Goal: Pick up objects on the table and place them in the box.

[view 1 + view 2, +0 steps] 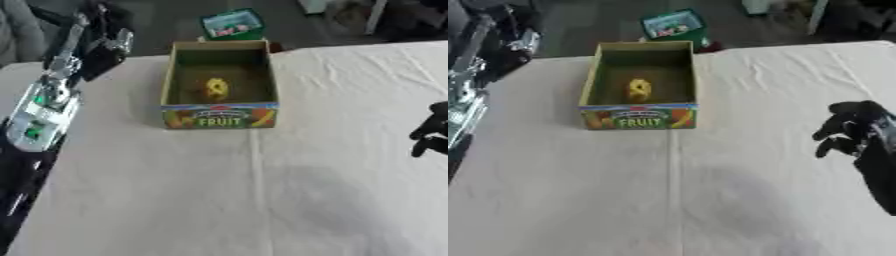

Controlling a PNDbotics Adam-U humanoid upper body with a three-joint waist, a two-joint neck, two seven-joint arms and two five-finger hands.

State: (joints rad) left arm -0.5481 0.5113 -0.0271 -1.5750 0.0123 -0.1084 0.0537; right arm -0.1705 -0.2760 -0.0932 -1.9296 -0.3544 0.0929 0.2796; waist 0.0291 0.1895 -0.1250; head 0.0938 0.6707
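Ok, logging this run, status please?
Left hand raised beside box, fingers unclear. Right hand at right edge, fingers curled, holding nothing. Yellow object inside box. Nothing in the way.

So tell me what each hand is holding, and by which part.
Nothing. The right hand hangs curled and empty over the cloth; the left hand holds nothing visible. The yellow object lies in the box.

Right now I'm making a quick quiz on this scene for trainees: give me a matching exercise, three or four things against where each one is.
Things:
1. yellow object
2. fruit box
3. right hand
4. green container

Places:
A. beyond the table's far edge
B. over the table's right side
C. inside the box
D. on the white cloth, far centre

Pairs: 1-C, 2-D, 3-B, 4-A
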